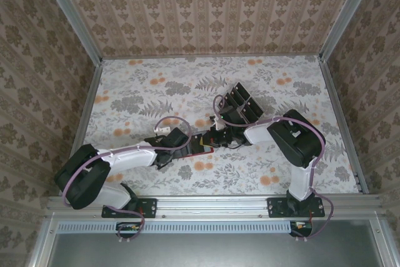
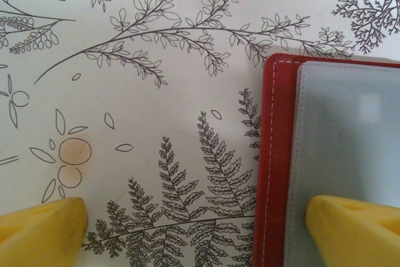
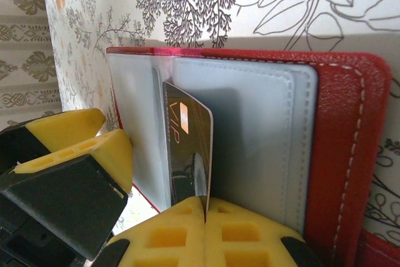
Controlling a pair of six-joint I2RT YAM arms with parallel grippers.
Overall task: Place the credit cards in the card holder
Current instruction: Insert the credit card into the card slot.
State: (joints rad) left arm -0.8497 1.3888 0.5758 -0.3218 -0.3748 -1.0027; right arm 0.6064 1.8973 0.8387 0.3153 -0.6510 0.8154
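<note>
Nearest us, the yellow left fingers stand wide apart above the floral-printed counter. They hold nothing, and one tip is over the greyish lining of the small red leather-like wallet. Just beyond, the wallet lies open and flat. The right fingers are pressed together on the near edge of a thin black glossy card, whose far edge meets a grey pocket. We judge the card light, stiff and slippery, best pinched by one short edge; the soft pocket may buckle unless the wallet is pinned. Farther back, the remaining black cards stand in a clear slotted tray near the wallet. Open counter lies all around, and the patterned walls are well apart.
</note>
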